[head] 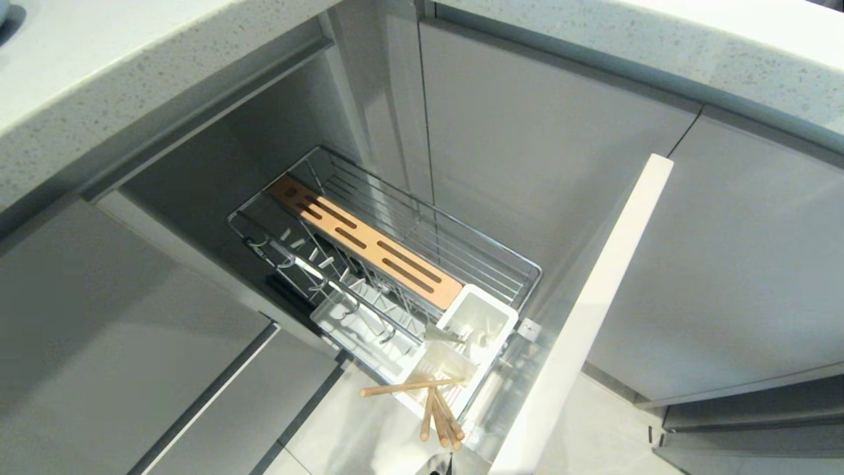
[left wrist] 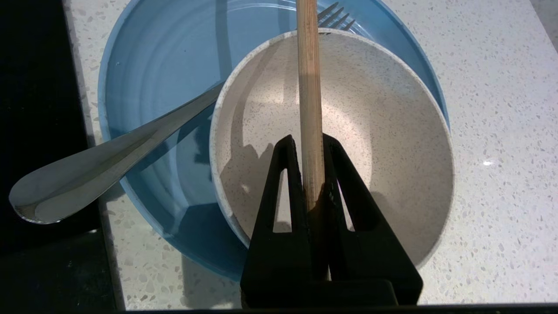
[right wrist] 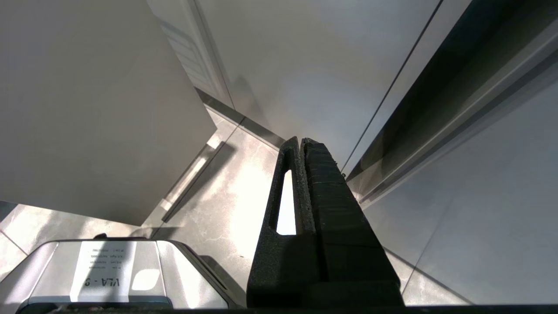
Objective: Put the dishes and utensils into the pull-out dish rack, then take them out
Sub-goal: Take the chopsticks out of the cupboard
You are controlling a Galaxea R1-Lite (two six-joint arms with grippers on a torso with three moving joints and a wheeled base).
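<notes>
A light wooden chopstick (left wrist: pixel 309 87) was pinched by the left gripper (left wrist: pixel 310 144) above the cream-white bowl (left wrist: pixel 383 131); the right gripper's (right wrist: pixel 301 144) fingers were pressed together.

light falls from above: the left tool (left wrist: pixel 311 141) casts a hard dark shadow into the speckled cream-white bowl (left wrist: pixel 383 131) just beneath it, and the flat light-blue plate (left wrist: pixel 152 65) beside carries soft glare. the chrome wire pull-out rack (head: pixel 422 231) sits in a sunlit patch among dim cabinets. bright floor glare beyond the right tool (right wrist: pixel 303 141); the curved desk edges betray lens distortion.
</notes>
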